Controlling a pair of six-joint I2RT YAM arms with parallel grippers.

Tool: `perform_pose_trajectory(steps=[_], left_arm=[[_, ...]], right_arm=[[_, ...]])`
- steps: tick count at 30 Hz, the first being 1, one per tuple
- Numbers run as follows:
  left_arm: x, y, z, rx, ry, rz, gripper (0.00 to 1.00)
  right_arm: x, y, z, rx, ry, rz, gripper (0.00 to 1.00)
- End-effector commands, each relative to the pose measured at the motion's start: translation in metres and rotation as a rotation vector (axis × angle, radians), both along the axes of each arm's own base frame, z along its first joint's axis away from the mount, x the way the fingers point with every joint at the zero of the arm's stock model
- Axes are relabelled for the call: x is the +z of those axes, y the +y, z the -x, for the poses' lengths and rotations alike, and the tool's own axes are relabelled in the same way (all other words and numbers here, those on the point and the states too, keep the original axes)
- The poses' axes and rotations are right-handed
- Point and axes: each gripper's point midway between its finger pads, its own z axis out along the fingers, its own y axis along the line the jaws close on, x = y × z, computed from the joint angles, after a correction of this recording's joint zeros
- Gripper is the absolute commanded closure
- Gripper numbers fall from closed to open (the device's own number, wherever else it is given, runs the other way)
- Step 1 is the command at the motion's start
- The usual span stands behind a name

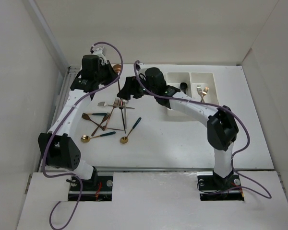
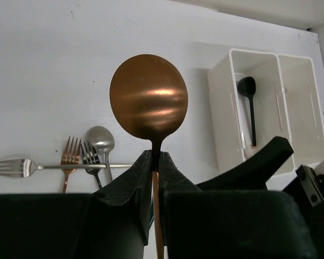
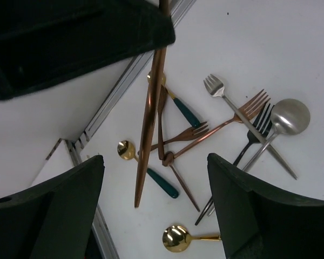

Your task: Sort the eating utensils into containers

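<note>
Copper spoon [image 2: 148, 97] seemingly upright, bowl uppermost

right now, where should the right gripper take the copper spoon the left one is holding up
The copper spoon's bare lower handle, well clear of the left gripper, which pinches the neck just under the bowl. That slim handle seems to pass between the open fingers of the right gripper, so close on it sideways there.

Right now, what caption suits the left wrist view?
Left claw grips a copper round-bowled metal spoon above the white table.
</note>
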Motion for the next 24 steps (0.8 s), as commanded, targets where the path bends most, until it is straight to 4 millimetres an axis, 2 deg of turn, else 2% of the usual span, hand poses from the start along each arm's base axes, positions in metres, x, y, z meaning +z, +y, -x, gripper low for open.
perform_pose_trajectory(steps=[1, 2, 3, 5, 6, 7, 8, 10, 11, 12, 13, 15, 19, 21, 22, 23, 24], left_arm=[[0.011, -0.008, 0.016, -0.041, -0.016, 0.06, 1.0], [0.008, -0.01, 0.018, -0.046, -0.002, 0.071, 1.0], [0.014, -0.01, 0.019, -0.047, -0.023, 0.075, 1.0], [0.004, -0.011, 0.022, -0.049, 0.007, 0.085, 1.0], [0.004, -0.013, 0.023, -0.061, 0.009, 0.091, 1.0], [0.006, -0.014, 0.022, -0.062, -0.002, 0.092, 1.0], [0.011, -0.016, 0.024, -0.071, -0.006, 0.107, 1.0], [0.011, -0.017, 0.025, -0.081, -0.004, 0.111, 1.0], [0.011, -0.018, 0.026, -0.076, 0.0, 0.12, 1.0], [0.012, -0.019, 0.027, -0.086, 0.001, 0.124, 1.0], [0.012, -0.019, 0.027, -0.082, 0.005, 0.132, 1.0], [0.012, -0.021, 0.028, -0.09, 0.006, 0.135, 1.0], [0.015, -0.023, 0.028, -0.096, 0.003, 0.15, 1.0], [0.014, -0.022, 0.028, -0.102, -0.003, 0.139, 1.0], [0.014, -0.02, 0.026, -0.093, -0.008, 0.126, 0.91], [0.011, -0.017, 0.025, -0.073, 0.0, 0.115, 0.73], [0.008, -0.012, 0.024, -0.055, 0.0, 0.092, 0.53]], right_arm=[[0.056, 0.017, -0.004, 0.014, -0.074, -0.15, 0.18], [0.05, 0.019, -0.004, 0.023, -0.056, -0.148, 0.2], [0.058, 0.022, -0.007, 0.024, -0.075, -0.165, 0.2], [0.049, 0.029, -0.01, 0.031, -0.046, -0.172, 0.26], [0.051, 0.031, -0.013, 0.032, -0.051, -0.177, 0.3], [0.048, 0.034, -0.014, 0.029, -0.036, -0.181, 0.35], [0.037, 0.038, -0.018, 0.025, -0.011, -0.176, 0.44], [0.039, 0.044, -0.019, 0.045, -0.003, -0.19, 0.52], [0.033, 0.047, -0.022, 0.043, 0.011, -0.189, 0.57], [0.033, 0.047, -0.02, 0.051, 0.013, -0.19, 0.67], [0.033, 0.049, -0.022, 0.05, 0.02, -0.196, 0.71], [0.033, 0.049, -0.024, 0.041, 0.018, -0.196, 0.73], [0.035, 0.045, -0.029, 0.0, 0.012, -0.193, 1.0], [0.032, 0.039, -0.032, -0.04, 0.008, -0.187, 1.0], [0.036, 0.033, -0.031, -0.062, 0.004, -0.185, 1.0], [0.046, 0.03, -0.031, -0.07, -0.02, -0.191, 1.0], [0.036, 0.017, -0.038, -0.106, -0.007, -0.172, 1.0]])
